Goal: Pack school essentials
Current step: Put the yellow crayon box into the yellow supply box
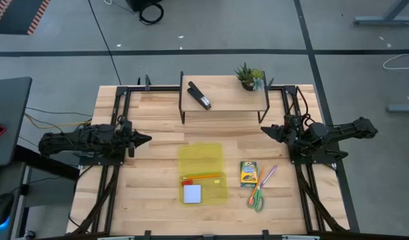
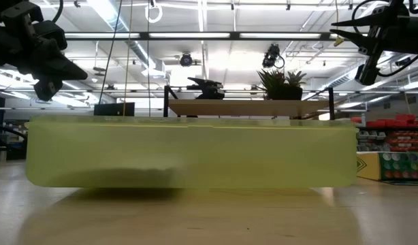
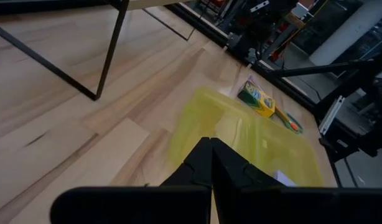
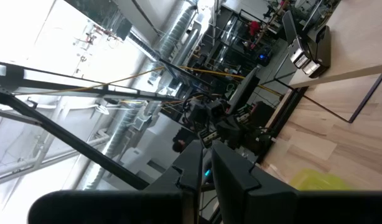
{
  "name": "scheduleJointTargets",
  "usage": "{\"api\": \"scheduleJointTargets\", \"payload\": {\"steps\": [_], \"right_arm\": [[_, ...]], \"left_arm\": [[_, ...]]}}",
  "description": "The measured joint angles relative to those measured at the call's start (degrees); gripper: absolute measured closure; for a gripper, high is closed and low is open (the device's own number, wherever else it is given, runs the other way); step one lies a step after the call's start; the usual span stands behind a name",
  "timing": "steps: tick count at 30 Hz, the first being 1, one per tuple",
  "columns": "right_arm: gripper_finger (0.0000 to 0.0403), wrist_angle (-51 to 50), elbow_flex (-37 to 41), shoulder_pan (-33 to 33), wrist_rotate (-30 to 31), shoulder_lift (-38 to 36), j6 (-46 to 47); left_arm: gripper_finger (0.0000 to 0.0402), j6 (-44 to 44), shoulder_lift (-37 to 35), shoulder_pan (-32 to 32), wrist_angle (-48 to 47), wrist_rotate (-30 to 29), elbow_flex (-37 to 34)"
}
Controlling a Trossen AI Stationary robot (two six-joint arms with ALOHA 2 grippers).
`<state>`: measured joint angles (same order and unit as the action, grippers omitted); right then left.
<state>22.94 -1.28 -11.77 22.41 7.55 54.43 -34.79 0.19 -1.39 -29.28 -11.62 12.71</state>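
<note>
A yellow translucent case [image 1: 202, 160] lies open at the table's middle. In its near half lie a pale notepad [image 1: 192, 193], an orange pencil [image 1: 204, 177] and a red eraser [image 1: 186, 181]. To its right, a yellow-green crayon box [image 1: 248, 173], a purple pen [image 1: 268, 176] and green-handled scissors [image 1: 256, 198] lie flat on the wood. My left gripper [image 1: 146, 139] hovers shut at the left, clear of the case [image 3: 241, 137]. My right gripper [image 1: 266, 131] hovers shut at the right, tipped slightly upward. Neither holds anything.
A small raised wooden shelf [image 1: 224, 100] on black legs stands at the far middle, bearing a black stapler [image 1: 199, 95] and a potted plant [image 1: 248, 77]. In the low view the case's wall [image 2: 188, 153] hides most of the table behind it.
</note>
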Motion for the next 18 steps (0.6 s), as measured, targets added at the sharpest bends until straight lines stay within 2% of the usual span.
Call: {"api": "scheduleJointTargets", "payload": {"steps": [12, 18], "right_arm": [[0.0361, 0.3, 0.0, 0.0, 0.0, 0.0, -0.7], [0.0361, 3.5, 0.0, 0.0, 0.0, 0.0, -1.6]], "left_arm": [[0.0398, 4.2, 0.0, 0.0, -0.8, -5.6, 0.0], [0.0399, 9.0, 0.1, 0.0, 5.7, -8.3, 0.0]]}}
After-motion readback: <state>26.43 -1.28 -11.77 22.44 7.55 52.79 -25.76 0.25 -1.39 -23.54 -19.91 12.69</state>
